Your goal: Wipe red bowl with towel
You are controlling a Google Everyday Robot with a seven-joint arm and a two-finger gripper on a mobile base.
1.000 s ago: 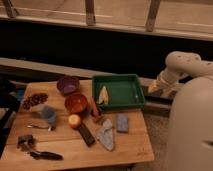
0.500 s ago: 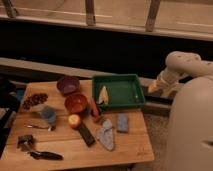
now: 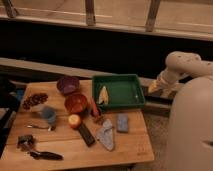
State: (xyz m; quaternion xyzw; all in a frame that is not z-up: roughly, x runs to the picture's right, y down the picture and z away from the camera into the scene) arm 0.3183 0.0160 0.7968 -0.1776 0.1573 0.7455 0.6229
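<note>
On the wooden table (image 3: 135, 152): green tray (image 3: 117, 77), red bowl (image 3: 76, 103) just left of it, towel (image 3: 106, 136) nearer the front, blue block (image 3: 122, 123) just beside that. Could pinch the block instead, with no clutter in the way. Poised off the right side, arm (image 3: 182, 65) bent, gripper (image 3: 154, 88) beside the tray's rim, spread and empty.

One raised view, angled down across table (image 3: 127, 150), hand (image 3: 154, 88) beyond its right edge

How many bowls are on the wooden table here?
2. The round orange-red bowl sits left of the green plastic tray; the dark purple bowl is just behind the red one. The gripper hangs right of that tray. None seems hidden.
</note>
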